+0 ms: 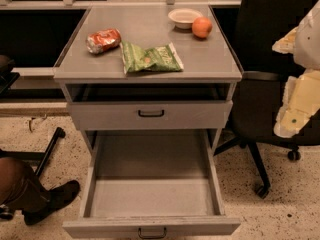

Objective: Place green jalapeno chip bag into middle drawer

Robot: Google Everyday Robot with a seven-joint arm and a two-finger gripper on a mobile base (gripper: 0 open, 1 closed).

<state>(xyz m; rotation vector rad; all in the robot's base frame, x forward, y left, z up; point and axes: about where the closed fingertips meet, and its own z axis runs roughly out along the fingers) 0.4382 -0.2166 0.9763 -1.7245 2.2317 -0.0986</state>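
Note:
The green jalapeno chip bag [151, 58] lies flat on the top of the grey cabinet [210, 64], near its front edge. The middle drawer [150, 196] is pulled out wide open below, and its long tray holds nothing. Its small black handle [152, 232] shows at the bottom edge. My gripper [296, 104], white and cream, hangs at the right edge of the camera view. It is to the right of the cabinet, apart from the bag and holding nothing that I can see.
A crushed orange-red soda can [103, 40] lies left of the bag. A white bowl [184, 17] and an orange [201, 27] sit at the back right. A shut drawer front [150, 114] is above the open drawer. A black office chair [265, 94] stands right; a person's foot [47, 199] is at left.

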